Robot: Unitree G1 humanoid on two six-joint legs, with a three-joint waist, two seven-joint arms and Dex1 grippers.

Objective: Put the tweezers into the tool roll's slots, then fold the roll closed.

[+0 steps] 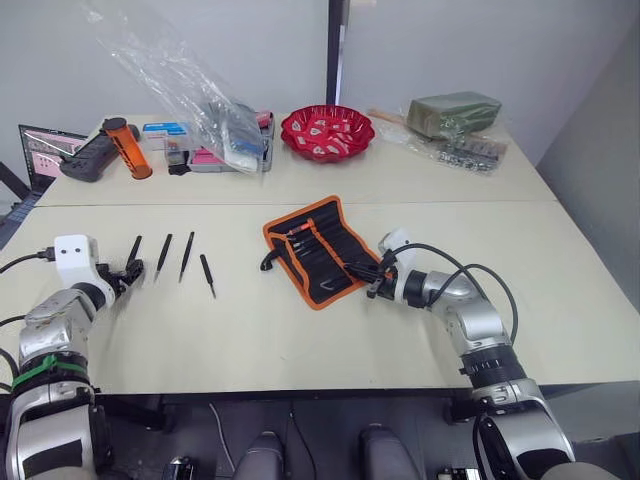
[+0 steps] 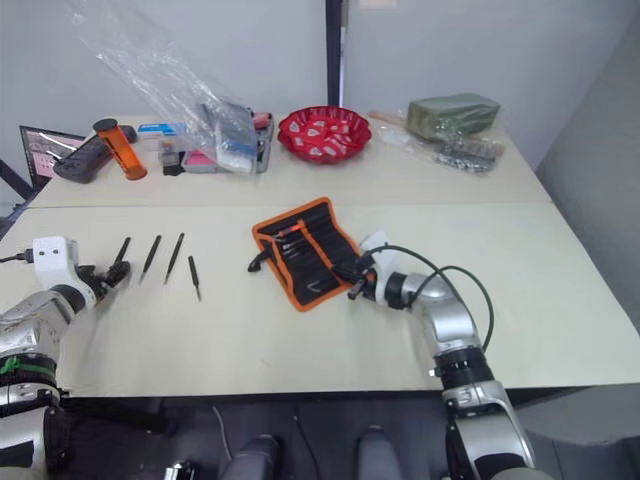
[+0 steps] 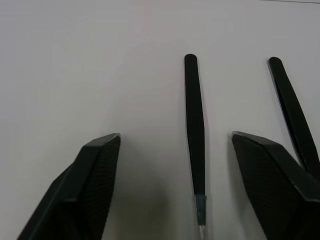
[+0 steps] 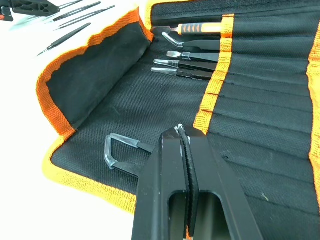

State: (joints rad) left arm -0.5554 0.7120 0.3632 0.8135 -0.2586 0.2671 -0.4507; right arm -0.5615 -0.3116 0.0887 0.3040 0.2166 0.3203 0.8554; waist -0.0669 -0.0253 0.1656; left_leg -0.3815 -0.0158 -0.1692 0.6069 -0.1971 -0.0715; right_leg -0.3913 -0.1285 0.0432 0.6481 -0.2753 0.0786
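Loading step under way: left gripper [image 3: 172,187], jaws wide, straddles the outermost of four loose tweezers [image 1: 133,250] on the table [image 1: 300,340] and must close next; right gripper [image 4: 186,150], jaws closed, rests on the open tool roll [image 1: 320,250].

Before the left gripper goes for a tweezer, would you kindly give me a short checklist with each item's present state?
1. Left gripper open: ok.
2. A tweezer lies between its fingers, ungrasped: ok.
3. Next tweezer lies close by the finger: not ok, may get bumped.
4. Tool roll lies open on the table: ok.
5. Right gripper shut, over the roll: ok.
6. Whether a tweezer is pinched in the right gripper: no.
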